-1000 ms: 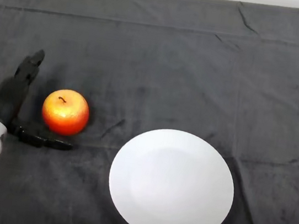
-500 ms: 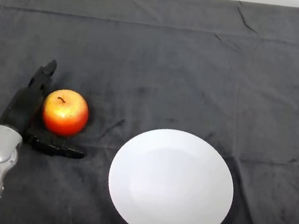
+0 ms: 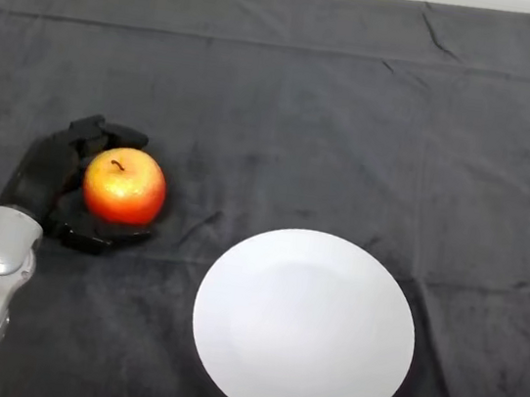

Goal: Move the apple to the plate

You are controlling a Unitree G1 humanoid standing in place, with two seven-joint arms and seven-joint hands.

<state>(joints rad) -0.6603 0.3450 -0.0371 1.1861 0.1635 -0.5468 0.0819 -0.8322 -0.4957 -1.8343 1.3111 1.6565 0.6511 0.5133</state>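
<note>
So the apple (image 3: pixel 125 186) sits on the dark cloth (image 3: pixel 288 103) over at roughly 9 o'clock in the head view, with the white plate (image 3: pixel 304 327) well apart from it, down toward 5 o'clock from the fruit. The plate has nothing on it.

My read on handling: it looks like a round, firm, glossy red-and-yellow apple, so probably a bit slick and happy to roll if it gets nudged off-centre. Not fragile, not floppy, likely moderate weight. Best place to hold it is around the widest part, on opposite sides, keeping the stem on top out of the way.

The left hand (image 3: pixel 50 183) looks to be doing just that. The fingers (image 3: pixel 106 132) are curled over the far side of the apple, around its 11 to 12 o'clock edge, and the thumb (image 3: pixel 102 233) wraps under the near side at about 6 o'clock. The palm is tucked against its 9 o'clock side. Both look like they're touching the skin, so I'd call it clamped on the fruit, though I can't tell how firm the squeeze is. The apple seems to rest on the cloth, not lifted yet.
</note>
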